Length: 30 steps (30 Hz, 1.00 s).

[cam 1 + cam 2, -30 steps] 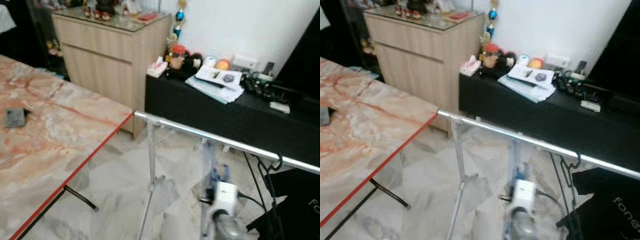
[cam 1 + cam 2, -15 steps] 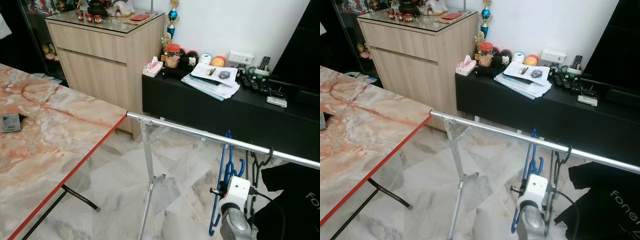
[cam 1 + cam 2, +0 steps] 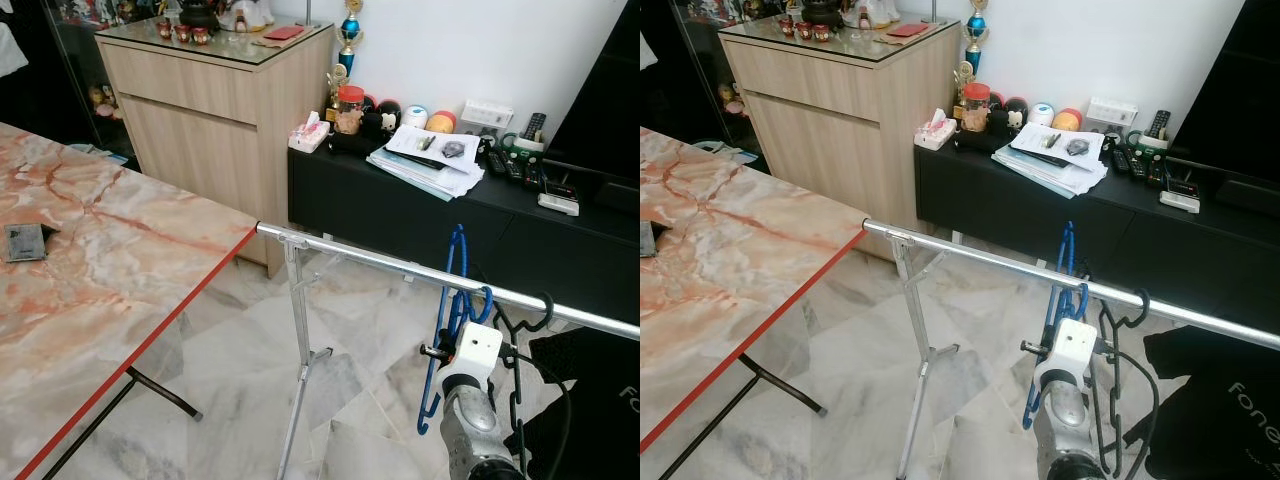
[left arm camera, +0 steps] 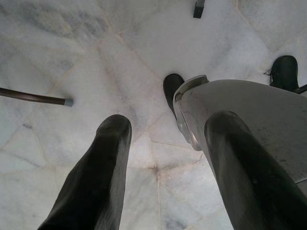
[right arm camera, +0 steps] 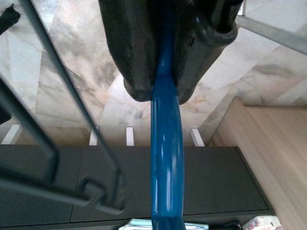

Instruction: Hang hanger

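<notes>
A blue plastic hanger (image 3: 452, 300) stands upright against the silver clothes rail (image 3: 360, 259), its top end poking above the bar. Whether its hook bears on the rail I cannot tell. My right gripper (image 5: 162, 92) is shut on the hanger's blue bar (image 5: 165, 158), just below the rail, behind the arm's white wrist box (image 3: 478, 347). My left gripper (image 4: 165, 127) hangs open over the marble floor with nothing between its fingers (image 4: 103, 167).
A black hanger (image 3: 520, 335) with a dark garment (image 3: 600, 400) hangs on the rail to the right of the blue one. A marble-topped table (image 3: 90, 270) with a red edge is on the left. A black low cabinet (image 3: 400, 215) and a wooden cupboard (image 3: 210, 120) stand behind the rail.
My right arm has lifted the blue hanger, so its top now stands above the rail instead of level with it. The view has steadied from blur.
</notes>
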Motion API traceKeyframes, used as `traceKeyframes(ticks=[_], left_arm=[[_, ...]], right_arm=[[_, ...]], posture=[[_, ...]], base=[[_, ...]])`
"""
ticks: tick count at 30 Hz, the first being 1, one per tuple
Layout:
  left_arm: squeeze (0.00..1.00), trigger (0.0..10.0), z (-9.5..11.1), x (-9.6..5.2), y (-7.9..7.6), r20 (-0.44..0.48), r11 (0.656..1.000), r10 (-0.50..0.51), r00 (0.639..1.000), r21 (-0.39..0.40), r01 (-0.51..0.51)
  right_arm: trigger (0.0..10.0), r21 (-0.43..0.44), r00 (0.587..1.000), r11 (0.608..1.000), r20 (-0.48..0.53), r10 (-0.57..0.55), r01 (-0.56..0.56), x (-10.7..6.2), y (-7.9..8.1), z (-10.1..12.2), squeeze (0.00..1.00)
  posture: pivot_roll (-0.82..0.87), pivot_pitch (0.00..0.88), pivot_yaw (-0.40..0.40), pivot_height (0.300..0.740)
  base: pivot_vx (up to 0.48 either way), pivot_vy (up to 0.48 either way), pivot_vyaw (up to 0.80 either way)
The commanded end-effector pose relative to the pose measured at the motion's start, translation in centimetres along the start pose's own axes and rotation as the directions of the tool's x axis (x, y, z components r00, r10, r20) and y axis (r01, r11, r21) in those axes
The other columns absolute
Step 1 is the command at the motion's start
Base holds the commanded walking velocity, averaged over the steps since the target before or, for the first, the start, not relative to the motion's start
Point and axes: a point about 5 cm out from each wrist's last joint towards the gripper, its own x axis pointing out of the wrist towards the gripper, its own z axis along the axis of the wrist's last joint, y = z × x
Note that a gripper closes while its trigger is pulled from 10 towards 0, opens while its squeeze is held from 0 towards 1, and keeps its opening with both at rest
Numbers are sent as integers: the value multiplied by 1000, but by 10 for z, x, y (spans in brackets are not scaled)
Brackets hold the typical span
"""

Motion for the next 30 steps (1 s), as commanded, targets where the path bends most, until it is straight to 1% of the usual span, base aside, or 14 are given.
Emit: traceKeyframes(ticks=[1, 3, 6, 9, 11, 14, 16, 23, 25, 29, 30], left_arm=[[0, 10000, -4, 0, -7, -24, 1000, -27, 999, 3, 27], [0, 10000, -4, 0, -7, -24, 1000, -28, 999, 4, 28], [0, 10000, -4, 0, -6, -24, 1000, -27, 999, 4, 27], [0, 10000, -5, 0, -5, -24, 1000, -29, 999, 3, 29], [0, 10000, -6, 0, -4, -26, 1000, -29, 999, 3, 29], [0, 10000, -7, -1, -3, -28, 1000, -31, 999, 3, 31], [0, 10000, -8, -1, -2, -30, 999, -33, 999, 4, 33], [0, 10000, -9, -2, -1, -32, 999, -36, 999, 3, 36], [0, 10000, -10, -2, -1, -34, 999, -37, 999, 4, 38], [0, 10000, -9, -2, -1, -35, 999, -40, 999, 5, 40], [0, 10000, -9, -1, -2, -34, 999, -40, 999, 5, 40]], right_arm=[[10000, 9, 1000, 1000, -2, -8, 8, 4, 0, 7, 0], [10000, -13, 1000, 1000, -15, -7, 7, 7, 0, 11, 0], [10000, 1, 1000, 1000, -26, 3, -3, 10, 2, 16, 0], [10000, -12, 999, 1000, -45, 14, -14, 12, 3, 18, 0], [10000, 7, 999, 1000, -51, 18, -18, 12, 4, 18, 0], [10000, -6, 995, 1000, -96, 30, -31, 12, 5, 15, 0], [10000, 21, 992, 999, -117, 39, -37, 12, 6, 12, 0], [10000, 31, 988, 999, -146, 41, -37, 11, 6, 9, 0], [10000, 18, 986, 999, -163, 44, -41, 11, 5, 7, 0], [10000, 32, 986, 998, -161, 53, -48, 10, 6, 6, 0], [10000, 33, 986, 998, -161, 54, -49, 10, 5, 6, 31]], posture=[[-4, 72, -44, 740], [-4, 73, -44, 740], [-2, 74, -44, 740], [-1, 73, -44, 740], [-1, 73, -44, 740], [-2, 74, -44, 740], [-1, 75, -44, 740], [0, 74, -45, 740], [0, 74, -45, 740], [-1, 73, -45, 740], [0, 74, -44, 740]], base=[[0, 0, 0], [0, 0, 0], [0, 0, 0], [0, 0, 0], [0, 0, 0], [0, 0, 0], [0, 0, 0], [0, 0, 0], [0, 0, 0], [0, 0, 0], [0, 0, 0]])
